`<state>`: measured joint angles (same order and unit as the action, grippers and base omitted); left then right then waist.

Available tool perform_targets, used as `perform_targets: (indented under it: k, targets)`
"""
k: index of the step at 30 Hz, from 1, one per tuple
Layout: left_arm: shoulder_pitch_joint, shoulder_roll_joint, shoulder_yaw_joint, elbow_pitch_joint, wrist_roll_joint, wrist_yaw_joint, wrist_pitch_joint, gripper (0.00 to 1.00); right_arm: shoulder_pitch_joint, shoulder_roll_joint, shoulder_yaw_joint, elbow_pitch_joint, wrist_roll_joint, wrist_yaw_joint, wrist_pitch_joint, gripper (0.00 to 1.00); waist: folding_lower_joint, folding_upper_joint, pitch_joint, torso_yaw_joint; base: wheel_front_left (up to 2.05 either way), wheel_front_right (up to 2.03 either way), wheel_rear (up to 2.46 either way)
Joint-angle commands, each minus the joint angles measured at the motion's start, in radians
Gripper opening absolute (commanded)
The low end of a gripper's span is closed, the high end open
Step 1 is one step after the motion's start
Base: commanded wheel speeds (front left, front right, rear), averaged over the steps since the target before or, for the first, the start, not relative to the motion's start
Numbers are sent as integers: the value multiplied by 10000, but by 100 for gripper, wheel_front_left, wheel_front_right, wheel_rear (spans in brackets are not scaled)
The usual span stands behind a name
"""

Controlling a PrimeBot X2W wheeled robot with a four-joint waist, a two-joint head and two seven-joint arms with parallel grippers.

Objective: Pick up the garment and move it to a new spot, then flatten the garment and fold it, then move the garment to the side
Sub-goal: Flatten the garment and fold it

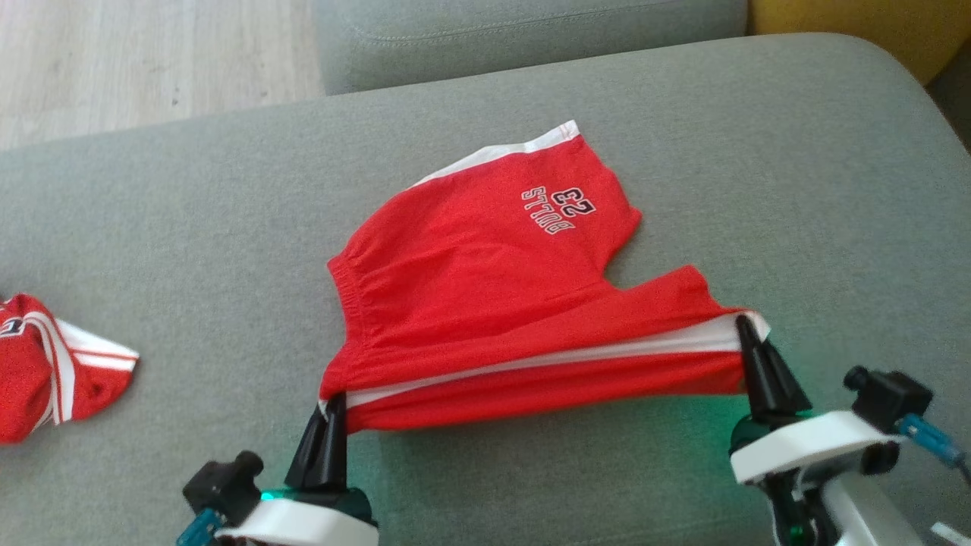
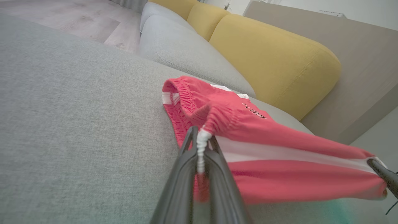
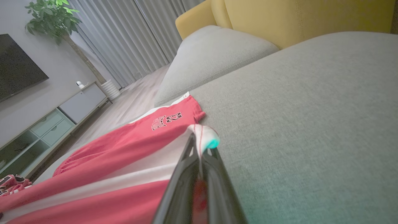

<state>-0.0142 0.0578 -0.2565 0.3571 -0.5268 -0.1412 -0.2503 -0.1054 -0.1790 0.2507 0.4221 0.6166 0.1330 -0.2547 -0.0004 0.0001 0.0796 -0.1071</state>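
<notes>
The garment is a pair of red shorts with white side stripes and a "BULLS 23" print, lying on the grey sofa seat. Its near edge is lifted and stretched taut between both grippers. My left gripper is shut on the waistband corner, where white elastic shows between its fingers. At the leg hem, my right gripper is shut on the white-striped corner. The far half of the garment rests flat on the cushion.
A second red and white garment lies bunched at the seat's left edge. Yellow back cushions stand behind the seat, with another grey cushion beyond. Wooden floor lies past the far left edge.
</notes>
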Motion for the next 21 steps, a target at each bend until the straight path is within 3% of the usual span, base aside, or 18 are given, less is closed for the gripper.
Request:
perform_targets:
  k: [1, 10, 21]
  targets:
    - [-322, 188, 489, -326, 57, 106, -114, 0, -345, -413, -184, -402, 109, -23, -70, 0, 4, -1, 65, 86, 0, 0, 0]
    - [-2022, 321, -376, -448, -59, 106, -114, 0, -2410, -129, -284, 32, 343, -23, 219, 0, 4, -1, 982, 709, 0, 0, 0]
    - [-4929, 172, -1507, 695, -1045, 106, -114, 0, -6155, 133, -146, 2569, -255, -23, 636, 0, 4, -1, 2656, 1471, 0, 0, 0]
